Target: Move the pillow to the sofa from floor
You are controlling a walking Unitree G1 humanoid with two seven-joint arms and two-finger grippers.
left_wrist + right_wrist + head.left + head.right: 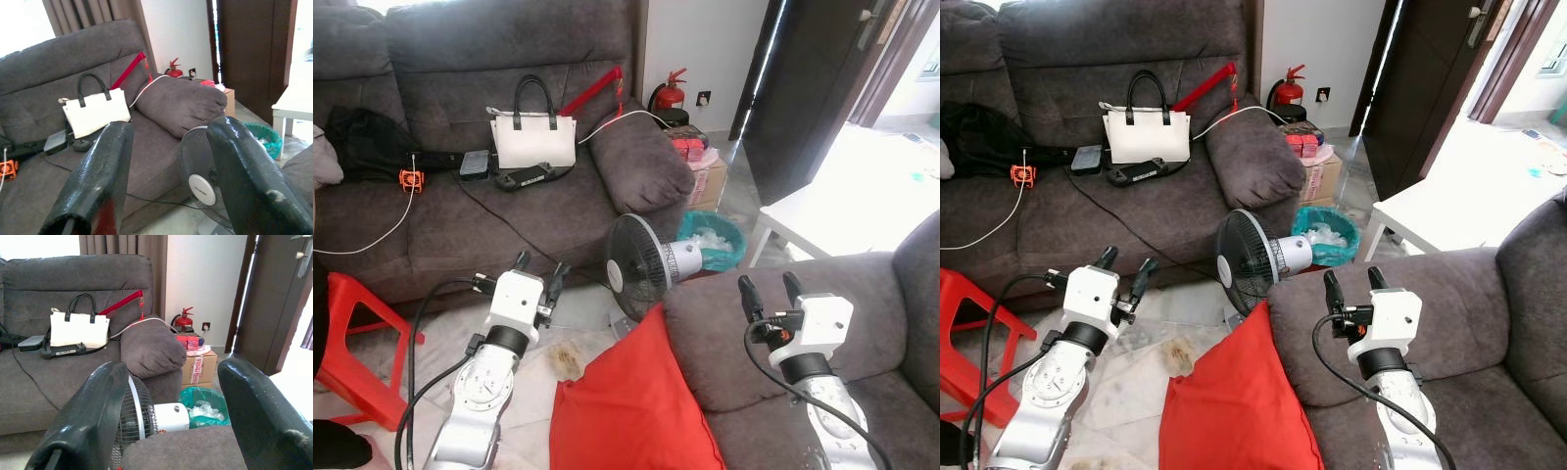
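the red pillow [631, 406] stands on the tiled floor [582, 318], leaning against the front of the near grey sofa [783, 333] whose armrest fills the right foreground. its upper corner rises just beside the base of a small black fan [641, 264] that stands on the floor between the two sofas.

the left gripper [538, 271] is raised over the floor to the left of the pillow, its two black fingers apart and empty, clear of the pillow. the right gripper [766, 292] is held above the near sofa's armrest, fingers also spread with nothing between them.

the far sofa [509, 196] runs across the back, carrying a white handbag [532, 137] with black handles, a black bag [367, 142] and a white cable. a red plastic stool [352, 343] stands at the left edge. behind the fan sits a green bin [715, 240], a cardboard box [710, 181] and a red fire extinguisher [671, 93] by the wall.
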